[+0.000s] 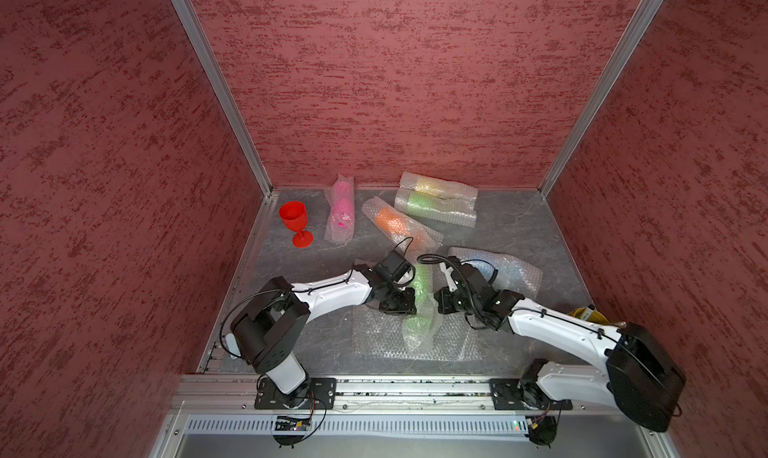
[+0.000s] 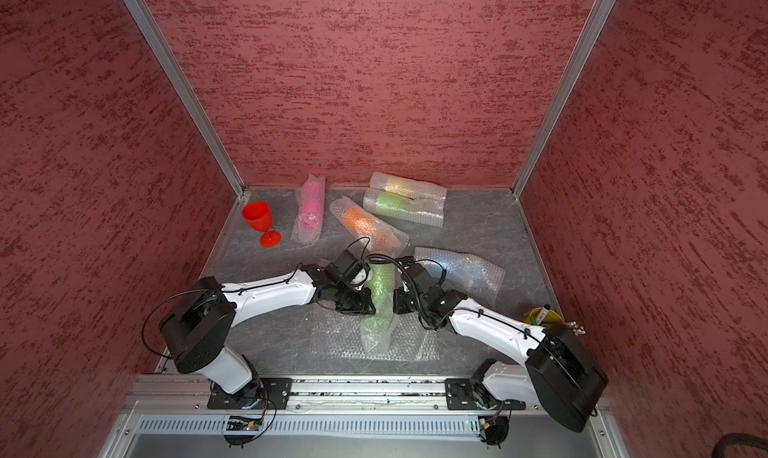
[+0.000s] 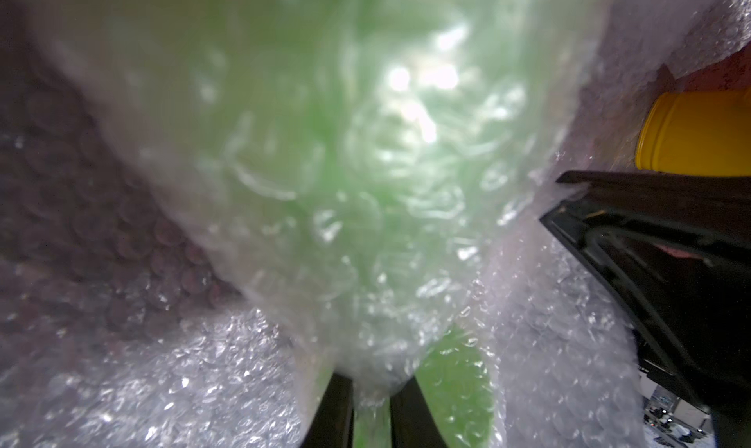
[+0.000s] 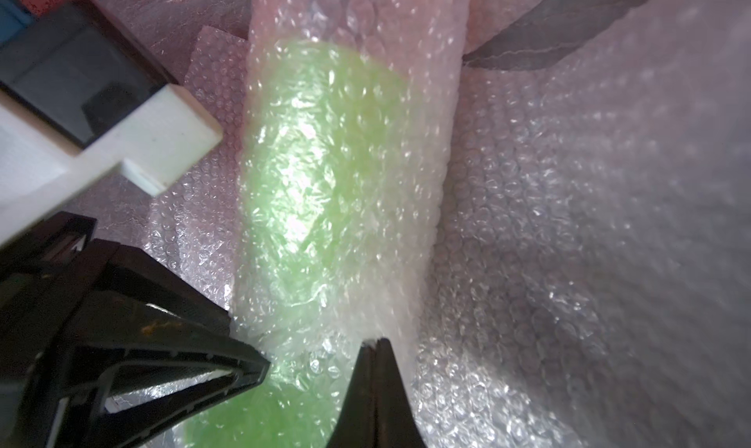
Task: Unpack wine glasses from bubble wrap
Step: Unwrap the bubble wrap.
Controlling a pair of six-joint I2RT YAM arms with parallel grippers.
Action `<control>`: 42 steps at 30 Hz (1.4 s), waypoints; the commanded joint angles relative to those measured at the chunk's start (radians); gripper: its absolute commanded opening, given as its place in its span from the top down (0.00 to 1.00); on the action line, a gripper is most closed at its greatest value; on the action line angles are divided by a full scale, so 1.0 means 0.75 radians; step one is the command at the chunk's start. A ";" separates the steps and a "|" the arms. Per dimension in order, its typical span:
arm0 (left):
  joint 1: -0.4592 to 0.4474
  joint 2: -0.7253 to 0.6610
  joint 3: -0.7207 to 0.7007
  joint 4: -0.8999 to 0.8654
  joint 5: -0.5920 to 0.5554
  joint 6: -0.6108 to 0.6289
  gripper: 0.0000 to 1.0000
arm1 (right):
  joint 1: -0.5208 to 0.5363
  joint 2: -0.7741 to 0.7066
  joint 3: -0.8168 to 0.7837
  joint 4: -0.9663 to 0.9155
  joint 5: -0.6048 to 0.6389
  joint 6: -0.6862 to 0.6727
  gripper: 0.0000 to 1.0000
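Pinching from both sides, we have the light green goblet (image 1: pixel 422 283) in the near middle, inside its bubble wrap sleeve (image 1: pixel 417 335), with its long axis running near to far. Our left gripper (image 3: pixel 372 389) is nipped narrow on the sleeve from the left. Our right gripper (image 4: pixel 376 344), jaws pressed together, nips it from the right. A sideways pull apart looks to be next.

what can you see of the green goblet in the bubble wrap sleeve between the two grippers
The light green goblet is a plastic shape seen blurred through a clear bubble wrap sleeve that encloses it fully. It lies lengthwise, its near end on a flat bubble wrap sheet mid-table. The left gripper pinches the sleeve from one side. The right gripper is shut at its other side, whether on film is unclear. Stem and foot cannot be made out.
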 commanded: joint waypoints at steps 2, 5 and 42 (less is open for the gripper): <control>0.042 -0.047 -0.066 -0.010 0.014 -0.020 0.87 | 0.002 -0.036 -0.036 0.006 0.122 -0.016 1.00; 0.071 -0.065 -0.113 0.024 0.044 -0.038 0.90 | 0.002 -0.055 -0.051 0.009 0.139 -0.022 1.00; 0.281 -0.475 -0.310 -0.082 0.011 -0.042 0.39 | -0.021 -0.289 -0.234 0.125 0.095 0.059 1.00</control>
